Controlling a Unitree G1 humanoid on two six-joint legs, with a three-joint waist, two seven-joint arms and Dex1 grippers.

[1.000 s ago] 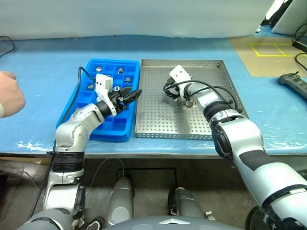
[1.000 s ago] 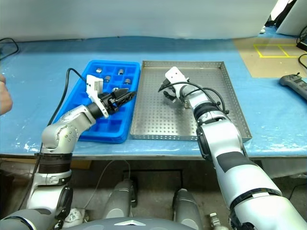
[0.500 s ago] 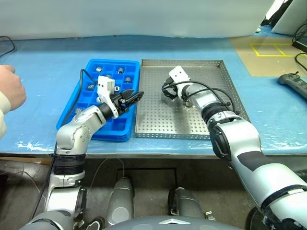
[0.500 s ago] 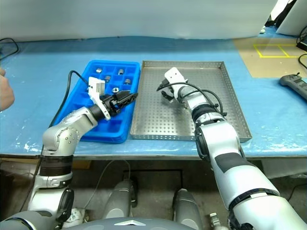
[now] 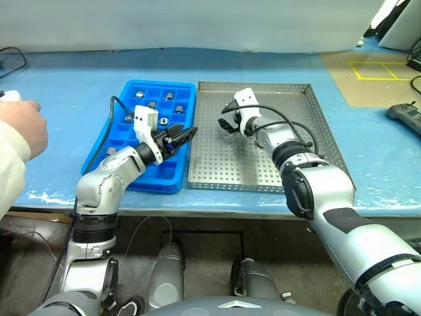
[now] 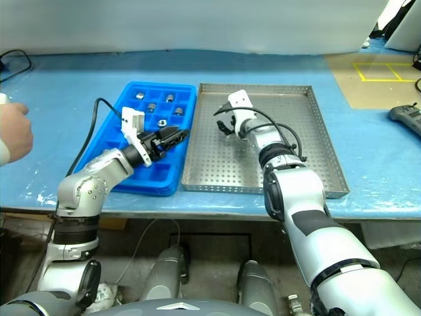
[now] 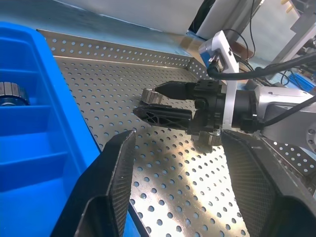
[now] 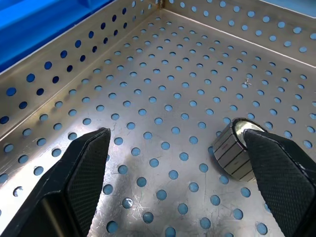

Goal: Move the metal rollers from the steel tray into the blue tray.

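Observation:
The steel tray [image 5: 276,164] lies at centre right, and the blue tray [image 5: 105,128] sits against its left side. Several metal rollers [image 5: 179,109] rest in the blue tray's far compartments. One metal roller [image 8: 236,148] lies on its side on the perforated bottom, close to one finger of my right gripper [image 5: 227,125]. That gripper is open wide just above the steel tray's far-left part. My left gripper [image 5: 183,136] hovers over the blue tray's right edge, pointing toward the steel tray, open with nothing between its fingers.
A person's hand [image 5: 23,128] holding something white reaches in over the table at the far left. A black device [image 5: 404,117] lies at the far right. The table is covered in blue sheet, and its front edge runs just below both trays.
My right gripper has turned and shifted slightly left, toward the blue tray. The person's hand has come further in from the left. My left gripper has not moved.

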